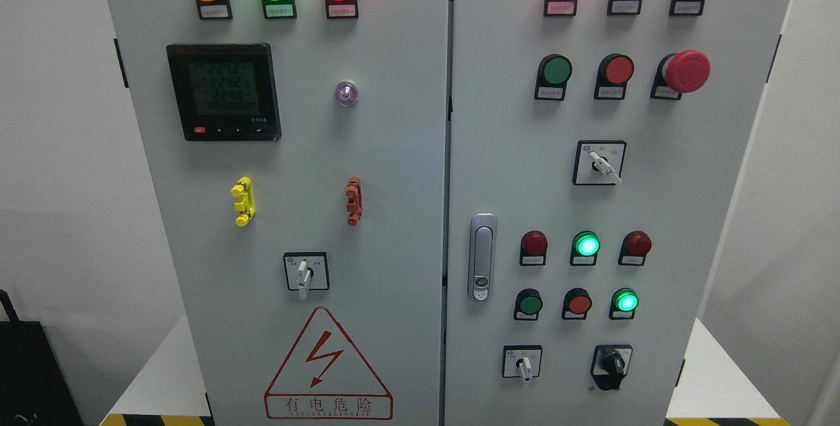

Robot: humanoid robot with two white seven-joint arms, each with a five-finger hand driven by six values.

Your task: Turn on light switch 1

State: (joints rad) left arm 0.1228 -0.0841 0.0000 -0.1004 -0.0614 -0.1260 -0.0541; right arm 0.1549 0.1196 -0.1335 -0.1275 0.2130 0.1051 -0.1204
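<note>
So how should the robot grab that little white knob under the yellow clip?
Pinch the white lever of the selector switch from straight in front, fingers on its left and right sides. It sticks out from the door and hangs pointing down, so its narrow flanks are likely easiest to turn. No hand shows yet.

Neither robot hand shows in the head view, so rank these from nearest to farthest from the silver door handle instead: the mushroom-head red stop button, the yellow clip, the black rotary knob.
1. Black rotary knob: lower right of the silver door handle, right door.
2. Yellow clip: left door, left of the handle.
3. Mushroom-head red stop button: upper right, right door.
</note>
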